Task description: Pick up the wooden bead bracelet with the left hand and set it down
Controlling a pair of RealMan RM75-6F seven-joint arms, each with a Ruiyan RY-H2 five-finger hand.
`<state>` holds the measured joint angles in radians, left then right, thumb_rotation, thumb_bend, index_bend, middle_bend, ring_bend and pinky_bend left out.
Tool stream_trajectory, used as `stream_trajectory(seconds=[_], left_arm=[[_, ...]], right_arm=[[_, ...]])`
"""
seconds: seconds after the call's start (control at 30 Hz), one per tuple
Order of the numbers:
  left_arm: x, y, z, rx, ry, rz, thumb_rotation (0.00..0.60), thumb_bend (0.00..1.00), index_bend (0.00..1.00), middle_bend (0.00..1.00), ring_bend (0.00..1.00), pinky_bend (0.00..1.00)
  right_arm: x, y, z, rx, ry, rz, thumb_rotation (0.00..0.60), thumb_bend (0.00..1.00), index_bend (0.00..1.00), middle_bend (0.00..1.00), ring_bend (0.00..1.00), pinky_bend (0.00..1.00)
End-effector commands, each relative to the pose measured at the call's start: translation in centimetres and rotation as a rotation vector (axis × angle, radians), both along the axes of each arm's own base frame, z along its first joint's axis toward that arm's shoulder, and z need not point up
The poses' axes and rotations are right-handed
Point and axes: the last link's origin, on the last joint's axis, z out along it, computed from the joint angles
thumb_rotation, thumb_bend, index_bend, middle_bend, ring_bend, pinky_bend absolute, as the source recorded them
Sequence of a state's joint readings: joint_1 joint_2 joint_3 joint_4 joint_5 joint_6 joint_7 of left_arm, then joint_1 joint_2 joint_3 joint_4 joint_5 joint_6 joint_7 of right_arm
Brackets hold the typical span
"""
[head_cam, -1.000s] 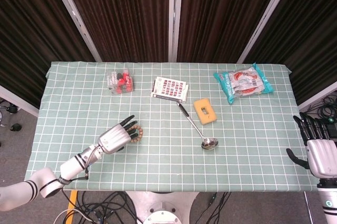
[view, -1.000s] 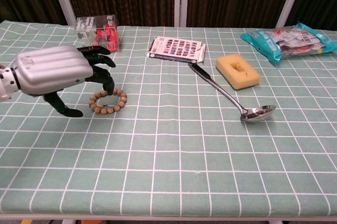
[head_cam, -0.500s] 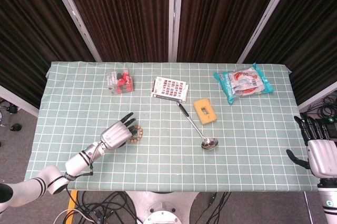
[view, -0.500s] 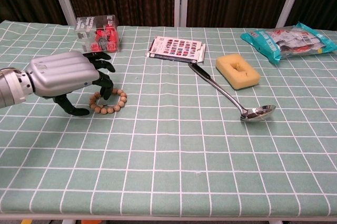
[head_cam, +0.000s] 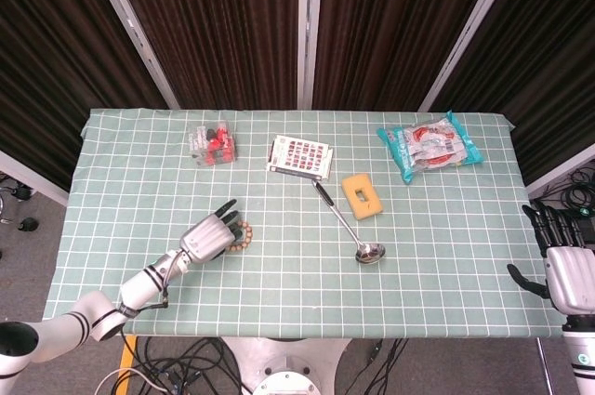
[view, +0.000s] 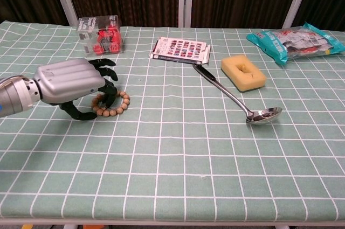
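The wooden bead bracelet (view: pixel 117 106) lies flat on the green checked tablecloth at front left; in the head view the bracelet (head_cam: pixel 246 235) is partly covered. My left hand (view: pixel 73 81) is low over its left side, dark fingers curved down onto the beads and thumb on the cloth beside the ring. The bracelet still rests on the table. In the head view the left hand (head_cam: pixel 209 235) lies just left of the beads. My right hand (head_cam: pixel 569 274) hangs off the table's right edge, fingers apart and holding nothing.
A clear box of red items (view: pixel 100 33) stands behind the left hand. A printed card pack (view: pixel 180 49), a yellow sponge (view: pixel 243 72) and a metal ladle (view: pixel 237 97) occupy the middle. A teal snack bag (view: pixel 295 41) lies far right.
The left hand has dropped lower and slid forward onto the bracelet, its fingers now down on the beads. The bracelet and the right hand have not moved.
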<state>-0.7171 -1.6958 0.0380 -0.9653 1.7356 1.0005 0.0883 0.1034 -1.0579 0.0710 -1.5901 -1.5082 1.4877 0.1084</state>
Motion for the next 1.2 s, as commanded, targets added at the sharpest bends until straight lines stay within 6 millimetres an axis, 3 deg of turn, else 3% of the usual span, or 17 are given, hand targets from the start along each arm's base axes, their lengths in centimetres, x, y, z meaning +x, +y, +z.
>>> stream_trajectory(seconds=[0.03,0.27,0.4,0.6,0.77,1.03,1.2], left_arm=[[-0.2,-0.1,-0.2,-0.005,-0.001,0.007,0.600,0.27,0.48,0.46,0.17,0.02],[-0.5,-0.2,-0.2,-0.015,-0.039,0.033,0.600,0.36,0.54,0.51,0.20,0.03],[-0.3,-0.6,0.7,-0.040,-0.219,0.137,0.600,0.38,0.56,0.53,0.22,0.04],[-0.3,-1.1,2.9,-0.153,-0.601,0.412,0.600,0.40,0.58,0.56,0.24,0.04],[-0.1,-2.1,4.2,-0.376,-0.895,0.776,0.600,0.41,0.58,0.58,0.26,0.05],[0.7,-3.3,5.8,-0.664,-1.162,1.241,0.600,0.43,0.57,0.58,0.26,0.06],[1.1,-3.4,6.1,-0.745,-1.267,1.359,0.600,0.46,0.55,0.58,0.26,0.06]], right_arm=[[0.0,0.0,0.0,0.000,-0.002,0.000,0.600,0.12,0.00,0.00,0.00,0.00],[0.0,0.0,0.0,0.001,-0.009,0.002,0.600,0.12,0.00,0.00,0.00,0.00],[0.1,0.2,0.1,-0.006,-0.009,0.006,0.600,0.12,0.00,0.00,0.00,0.00],[0.2,0.3,0.2,-0.013,-0.013,0.010,0.600,0.11,0.00,0.00,0.00,0.00],[0.3,0.4,0.3,-0.018,-0.018,0.019,0.600,0.11,0.00,0.00,0.00,0.00],[0.5,0.5,0.6,-0.028,-0.021,0.029,0.600,0.11,0.00,0.00,0.00,0.00],[1.0,0.4,1.3,-0.053,-0.013,0.050,0.600,0.11,0.00,0.00,0.00,0.00]])
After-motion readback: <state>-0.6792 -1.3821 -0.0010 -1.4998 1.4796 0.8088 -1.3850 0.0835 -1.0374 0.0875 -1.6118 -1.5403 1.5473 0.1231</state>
